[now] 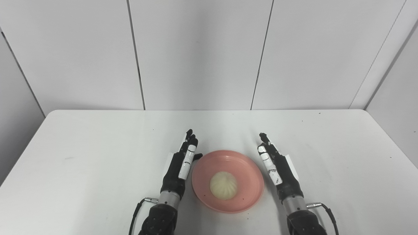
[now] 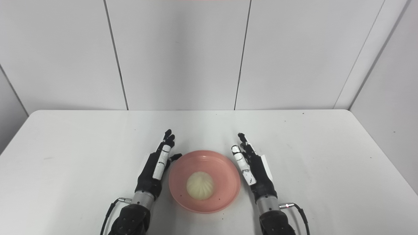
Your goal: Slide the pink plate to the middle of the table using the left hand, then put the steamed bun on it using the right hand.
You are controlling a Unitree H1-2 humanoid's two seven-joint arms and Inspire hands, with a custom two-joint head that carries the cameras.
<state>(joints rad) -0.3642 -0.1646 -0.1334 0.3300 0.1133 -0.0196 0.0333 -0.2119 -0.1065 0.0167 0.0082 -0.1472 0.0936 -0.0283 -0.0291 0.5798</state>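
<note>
The round, shallow pink plastic plate (image 1: 227,180) sits near the front edge of the plain white counter (image 1: 98,156), roughly centred between left and right, and the pale, pleated steamed bun (image 1: 223,185) lies in its middle. By that layout both parts of the job look finished: the plate is where it should be and the bun is on it.

The black-and-white left hand (image 1: 181,166) stands edge-on just left of the plate, fingers straight and together, pointing away toward the far wall; its thumb tip seems to touch or nearly touch the rim, I cannot tell which. It grips nothing. The right hand (image 1: 276,166) mirrors it just right of the plate, clear of the rim, fingers extended, released and empty. Flanking the plate like this, both hands look parked rather than working.

The counter is matte, with a few small dark specks and rounded far corners. Behind it stand pale grey wall panels (image 1: 199,52) with thin dark seams.
</note>
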